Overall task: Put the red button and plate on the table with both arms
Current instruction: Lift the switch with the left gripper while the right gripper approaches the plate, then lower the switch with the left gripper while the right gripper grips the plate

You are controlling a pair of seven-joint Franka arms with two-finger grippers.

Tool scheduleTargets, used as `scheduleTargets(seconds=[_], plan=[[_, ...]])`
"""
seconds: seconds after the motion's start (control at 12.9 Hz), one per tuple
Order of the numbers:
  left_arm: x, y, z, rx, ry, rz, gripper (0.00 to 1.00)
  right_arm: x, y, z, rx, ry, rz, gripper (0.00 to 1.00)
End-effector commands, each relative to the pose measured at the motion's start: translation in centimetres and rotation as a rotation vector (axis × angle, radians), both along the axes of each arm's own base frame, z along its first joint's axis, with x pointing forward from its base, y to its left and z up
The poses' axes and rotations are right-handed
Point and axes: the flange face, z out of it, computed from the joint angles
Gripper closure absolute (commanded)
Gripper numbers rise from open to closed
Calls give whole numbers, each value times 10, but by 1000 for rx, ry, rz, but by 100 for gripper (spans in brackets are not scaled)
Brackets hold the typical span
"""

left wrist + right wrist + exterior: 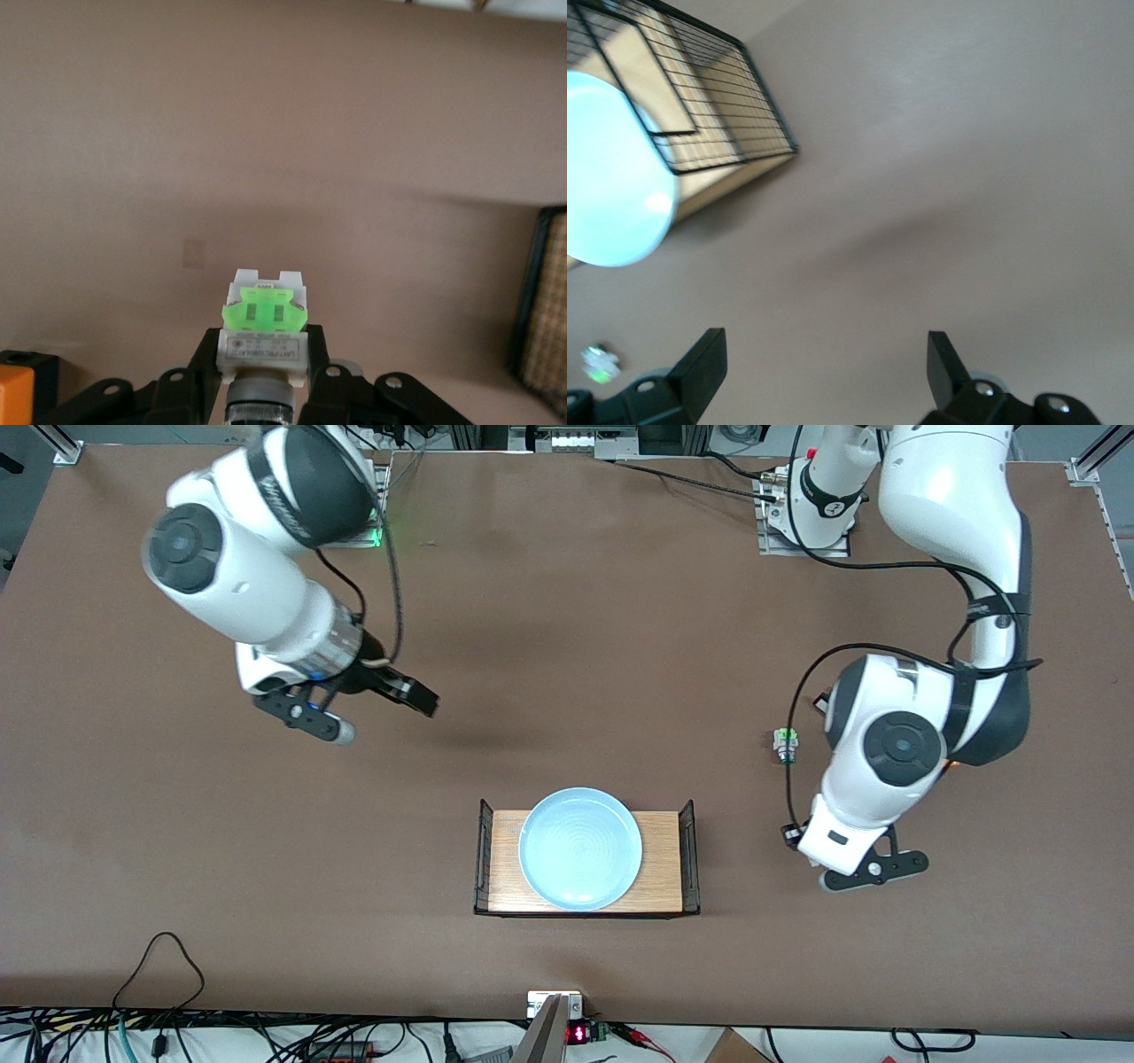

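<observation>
While the left pincer (263, 356) is clenched on the red button (263, 317), gripping its whitish body from both sides under the green block, we judge the part light, rigid and small. It could twist in the grip, so the flat body sides are the right hold. Its cap is cut off at the picture edge, so we cannot confirm the red. From the front the left arm's wrist hides pincer and button, so height over the tabletop (567, 646) is unclear.

The right pincer (368, 708) is released, fingers spread wide over bare tabletop. The plate (580, 849) lies on a wooden tray (663, 859), well apart from both pincers and between them. We judge it stiff, smooth, breakable and slippery; take it at the rim, though it lies low between the wire ends, so getting under the rim looks awkward. A green-and-silver part (785, 745) sits on the tabletop near the left arm.
</observation>
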Motion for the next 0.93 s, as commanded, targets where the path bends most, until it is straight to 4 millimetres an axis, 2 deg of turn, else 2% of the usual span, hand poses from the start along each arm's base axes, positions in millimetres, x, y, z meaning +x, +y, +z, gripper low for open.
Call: scheduleTargets(seconds=[0.0,0.16,0.39,0.47,0.54,0.7,0.85], plan=[[-13,46,-10,-80,54,-93,98,9,34,-15,38,-36,-90,0],[-18,83,-32,-119,82,-132,98,16,39,-31,43,-52,-122,0],[-23,110,-76,-130,78,-142,98,31,44,-52,78,-85,-253,0],[-24,111,-91,-128,95,-142,98,37,48,-57,95,-108,-292,0],[-23,113,-100,-126,98,-138,98,36,62,-64,102,-112,-298,0],[-25,123,-113,-125,113,-123,97,39,80,-77,101,-103,-318,0],[-25,122,-123,-143,121,-109,96,39,93,-85,104,-111,-310,0]])
